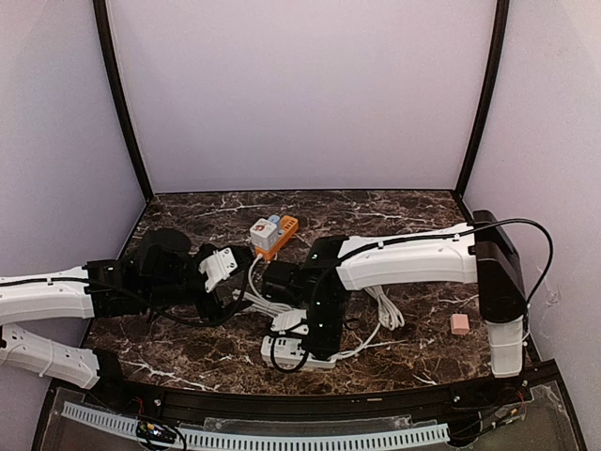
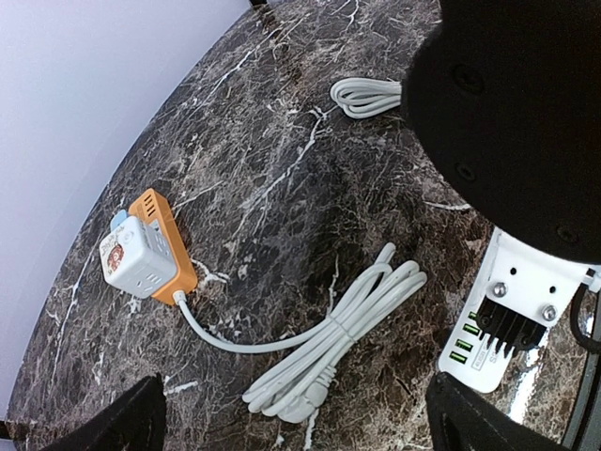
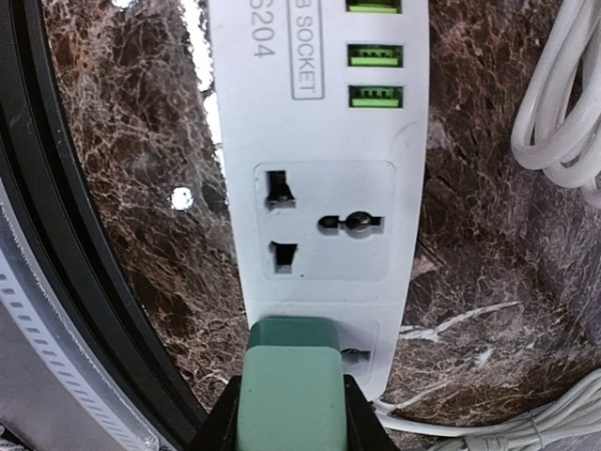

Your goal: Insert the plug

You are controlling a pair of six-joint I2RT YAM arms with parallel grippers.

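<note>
**Plug sits over the end socket, right hand on it**

At the near edge of the bench the white power strip lies flat, its long side running along that edge. The right hand hangs straight over it, clamped narrow on the green plug. The plug is right above the end socket, the one farthest from the strip's green ports, and covers most of it. From the wrist view I cannot tell whether the pins are already in the holes or only resting on the face.

What matters for the next move is that the plug's body looks squared up with the strip's long axis, so I'd judge the move to be a straight push down, not a shift sideways. The next socket along the strip is uncovered.

The right arm is plainly the nearer one. The left hand is spread wide and holds nothing, off to the left and a little farther back, apart from the strip.

A bundled white cable lies between them on the bench. It leads to the orange-and-white cube adapter farther back.
</note>
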